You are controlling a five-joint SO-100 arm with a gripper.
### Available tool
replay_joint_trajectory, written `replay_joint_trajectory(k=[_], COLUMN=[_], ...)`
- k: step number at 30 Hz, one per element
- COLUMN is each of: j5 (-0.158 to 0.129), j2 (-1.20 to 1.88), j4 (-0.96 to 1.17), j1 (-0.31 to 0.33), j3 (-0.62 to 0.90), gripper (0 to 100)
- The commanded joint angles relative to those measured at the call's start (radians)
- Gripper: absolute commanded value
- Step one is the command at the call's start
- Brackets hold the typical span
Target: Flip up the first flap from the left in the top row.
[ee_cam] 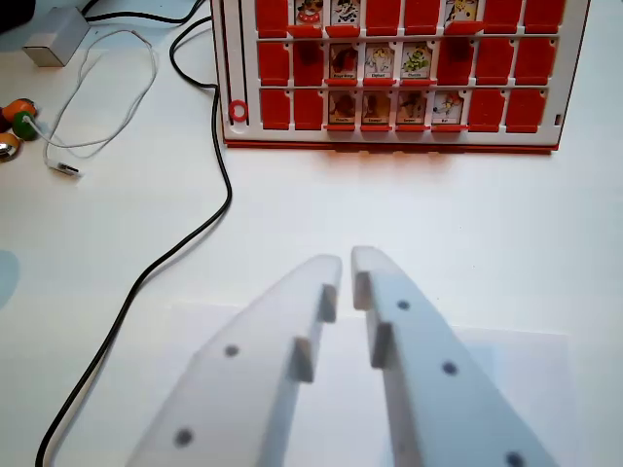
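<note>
White plastic fingers of the gripper (346,263) fill the lower middle of the wrist view, tips nearly touching with only a thin slit between them, grasping nothing. Pinched together like this they make one narrow point, which I judge suits prodding a small flap better than spread jaws would. They hover over bare white table (409,209), well short of the board (389,73).

That red-framed board lies at the top of the view, its near edge facing the gripper. Flaps sit in rows: several in the middle columns show small picture cards, while those toward both sides show plain red. The target flap (274,12), leftmost in the farthest visible row, is plain red and cut by the frame's top edge, so I cannot tell whether another row lies beyond it. Reaching it likely needs a long forward push and a shift left.

A black cable (209,219) snakes down the left side, close to that path.
</note>
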Motion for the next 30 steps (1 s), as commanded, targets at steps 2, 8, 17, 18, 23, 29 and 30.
replay_joint_trajectory(k=[2,8,17,18,23,29,30], j5=[-0.021,-0.038,-0.048,-0.048,-0.051,-0.055,-0.057], j2=[0.026,0.103,0.124,0.124,0.132,0.133,0.133], j4=[0.005,0.032,0.021,0.018,0.026,0.012,0.008], j1=[0.026,0.067,0.081,0.081,0.084,0.092,0.092], j3=[0.028,0.095,0.126,0.126,0.124,0.140,0.141], gripper=[1,1,1,1,1,1,1])
